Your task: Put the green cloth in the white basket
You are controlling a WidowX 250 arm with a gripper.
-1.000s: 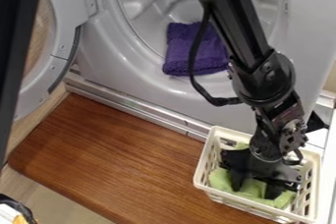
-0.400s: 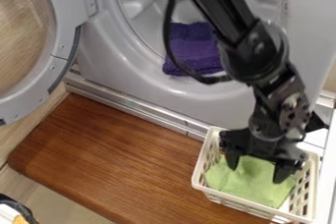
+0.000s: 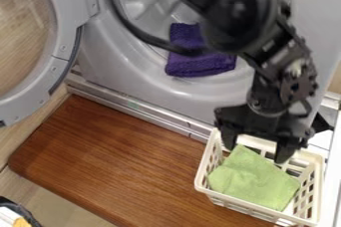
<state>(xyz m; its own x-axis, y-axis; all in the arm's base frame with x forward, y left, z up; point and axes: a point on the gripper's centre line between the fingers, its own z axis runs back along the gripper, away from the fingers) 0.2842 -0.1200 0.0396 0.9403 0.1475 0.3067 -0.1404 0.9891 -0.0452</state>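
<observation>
The green cloth (image 3: 254,178) lies in the white basket (image 3: 256,206), pale lime, soft-looking and lightly rumpled, one corner pointing up. Above the basket's far side, the end effector (image 3: 256,152) hangs with its fingers spread wide.

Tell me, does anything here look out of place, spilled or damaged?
Nothing looks spilled or damaged. The green cloth lies slightly rumpled inside the white basket, below the open tool. The only mild oddity is the purple cloth bunched at the mouth of the machine, though that may just be laundry.
</observation>
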